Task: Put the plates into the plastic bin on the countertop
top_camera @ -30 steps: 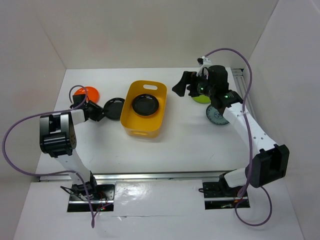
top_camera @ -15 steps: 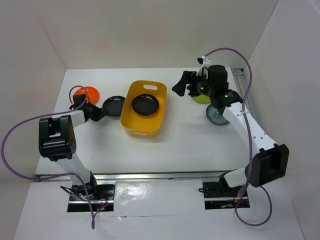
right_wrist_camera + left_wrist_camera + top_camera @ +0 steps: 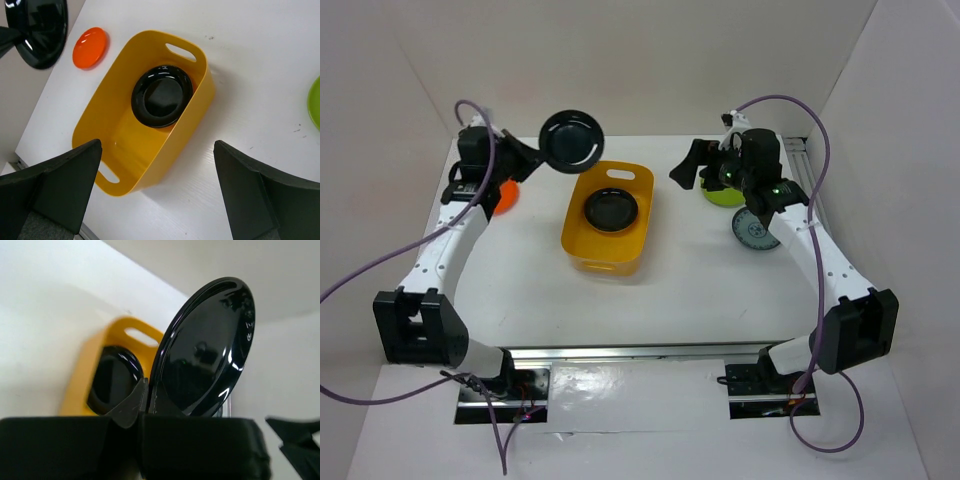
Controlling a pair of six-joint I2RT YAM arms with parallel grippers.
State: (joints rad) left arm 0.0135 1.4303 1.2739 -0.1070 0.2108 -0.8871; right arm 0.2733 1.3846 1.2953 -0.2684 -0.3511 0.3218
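From above: grips a black plate (image 3: pixel 571 139) by its rim in the closed left hand (image 3: pixel 528 157), raised off the bench (image 3: pixel 690 280), just past the bin's (image 3: pixel 605 257) far left corner. Looks like the carrying step. Next calls for swinging over the bin and releasing above the second black plate (image 3: pixel 610 210) inside.

Leaves an orange plate (image 3: pixel 506 193) left of the bin, a green plate (image 3: pixel 724 198) and a patterned plate (image 3: pixel 756 233) right of it.

Left wrist: shows the held plate tilted on edge, bin beyond.

Right wrist: shows the right hand (image 3: pixel 692 166) spread wide, empty, hovering right of the bin. Might crowd the drop.
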